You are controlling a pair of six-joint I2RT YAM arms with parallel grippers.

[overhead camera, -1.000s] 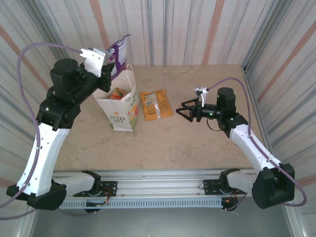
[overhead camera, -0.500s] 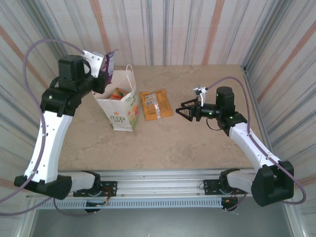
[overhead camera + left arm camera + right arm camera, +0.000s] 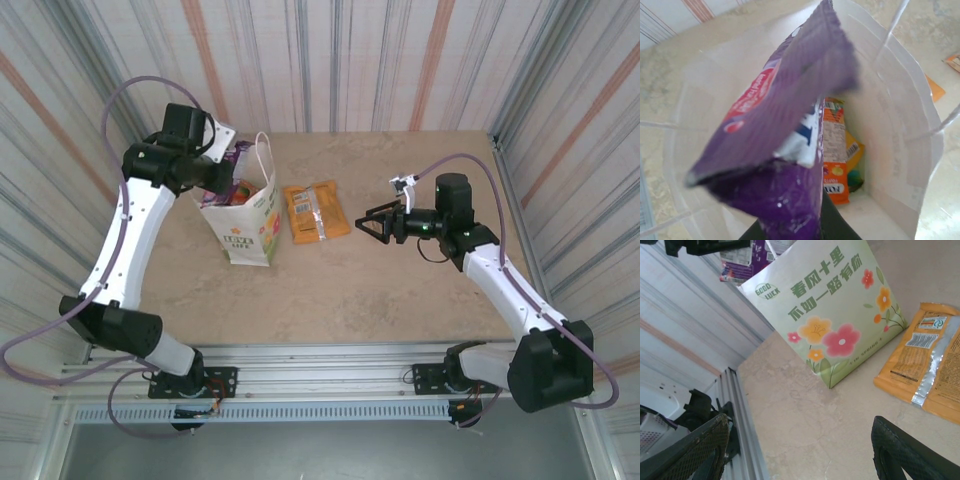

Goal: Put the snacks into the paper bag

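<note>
purple packet (image 3: 790,115) hangs in the mouth of the bag (image 3: 900,150), clamped by the left gripper (image 3: 225,162). inside the bag lies a red-orange packet (image 3: 834,160), with what may be a green packet (image 3: 856,177) beneath it. one orange packet lies on the table (image 3: 400,290) just right of the bag. the right gripper (image 3: 366,224) hovers near it, jaws apart and empty.
</note>
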